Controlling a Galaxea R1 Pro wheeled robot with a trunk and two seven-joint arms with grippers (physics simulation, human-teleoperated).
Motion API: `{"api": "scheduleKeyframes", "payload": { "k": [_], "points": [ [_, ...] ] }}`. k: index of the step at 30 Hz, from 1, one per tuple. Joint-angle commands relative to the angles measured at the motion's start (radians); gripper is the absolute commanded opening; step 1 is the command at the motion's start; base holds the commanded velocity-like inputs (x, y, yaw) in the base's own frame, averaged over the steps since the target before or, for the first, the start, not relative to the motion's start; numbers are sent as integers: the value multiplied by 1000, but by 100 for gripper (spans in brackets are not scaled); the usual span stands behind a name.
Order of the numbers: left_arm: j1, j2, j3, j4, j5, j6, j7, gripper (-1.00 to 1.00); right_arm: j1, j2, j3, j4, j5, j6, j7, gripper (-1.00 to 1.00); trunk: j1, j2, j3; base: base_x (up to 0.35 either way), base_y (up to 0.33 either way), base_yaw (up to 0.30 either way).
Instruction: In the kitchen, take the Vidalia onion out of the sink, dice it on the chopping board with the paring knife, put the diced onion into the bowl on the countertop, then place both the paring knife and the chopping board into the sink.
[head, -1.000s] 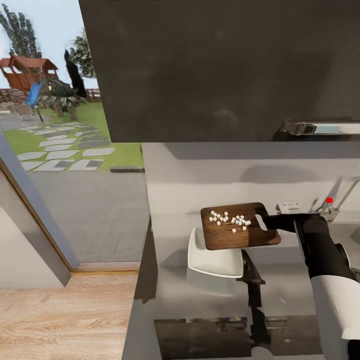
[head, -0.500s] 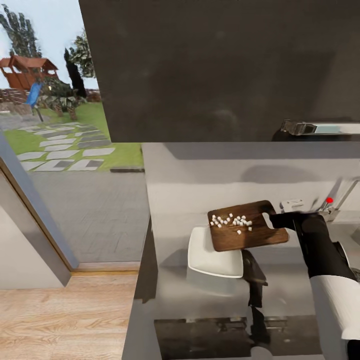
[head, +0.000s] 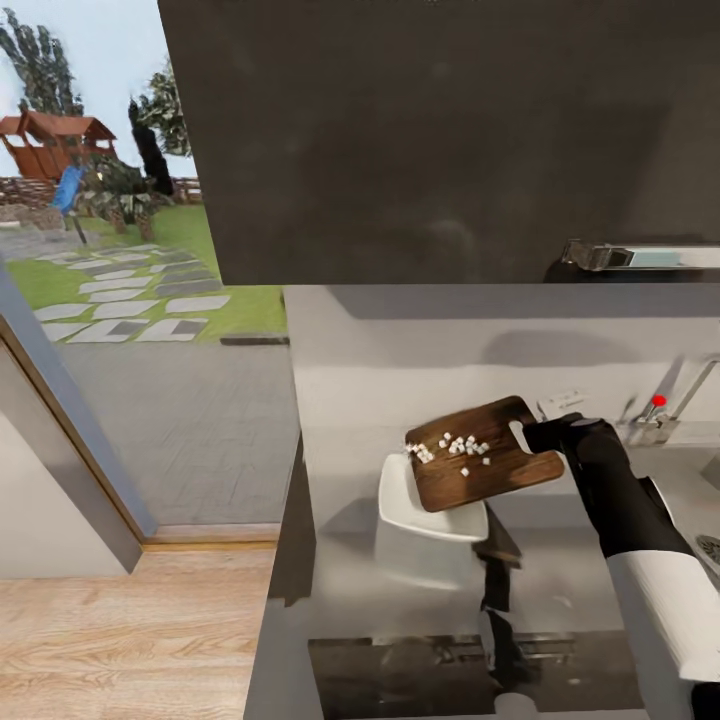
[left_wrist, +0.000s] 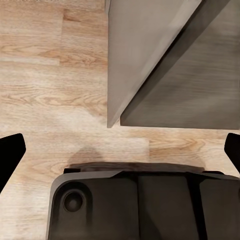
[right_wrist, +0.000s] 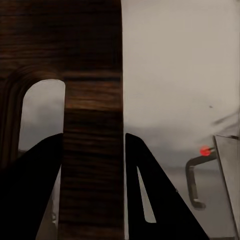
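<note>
Most of the diced onion (head: 455, 447) now lies bunched toward the lower left end of the chopping board (head: 483, 453), a few white cubes right at its edge above the bowl (head: 432, 505); half a second ago the pieces sat spread nearer the board's middle. Since then the board has tilted further, its left end dipping over the white bowl on the countertop (head: 340, 580), so I judge the tipping step under way, with the cubes about to slide in. None can be seen in the bowl yet. Held at its handle end by the right gripper (head: 540, 437), the board hangs clear of the counter. Close up, the right wrist view shows the two dark fingers clamped on either side of the wooden handle bar (right_wrist: 92, 125), with the faucet's red knob (right_wrist: 204, 151) beyond. Elsewhere, the left gripper (left_wrist: 120, 152) has its fingertips spread wide with nothing between them, pointing down at the wood floor (left_wrist: 55, 90).
</note>
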Motion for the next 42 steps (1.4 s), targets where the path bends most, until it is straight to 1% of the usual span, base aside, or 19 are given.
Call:
{"api": "scheduleKeyframes", "payload": {
  "k": [1,8,15,24,31,36,42],
  "points": [
    [0,-1,5,-1,-6,-2,-6,100,-1,0,2,-5,16,2,8,-100,1,-2,-2,0,0,0],
    [0,-1,5,-1,-6,-3,-6,100,0,2,7,-32,16,2,12,-100,1,-2,-2,0,0,0],
    [0,-1,5,-1,-6,-2,-6,100,0,3,9,-36,14,4,14,-100,1,-2,-1,0,0,0],
    [0,-1,5,-2,-7,-3,-6,100,0,5,10,-59,14,5,12,-100,1,-2,12,-12,0,0],
    [0,-1,5,-3,-7,-4,-6,100,0,6,11,-65,14,7,12,-100,1,-2,23,-226,0,0],
    [0,-1,5,-3,-7,-4,-6,100,0,7,11,-66,14,7,12,-100,1,-2,31,-43,0,0],
    [0,-1,5,-4,-7,-3,-6,100,0,8,37,-66,14,8,11,-100,1,-2,37,-2,0,0]
  ]
}}
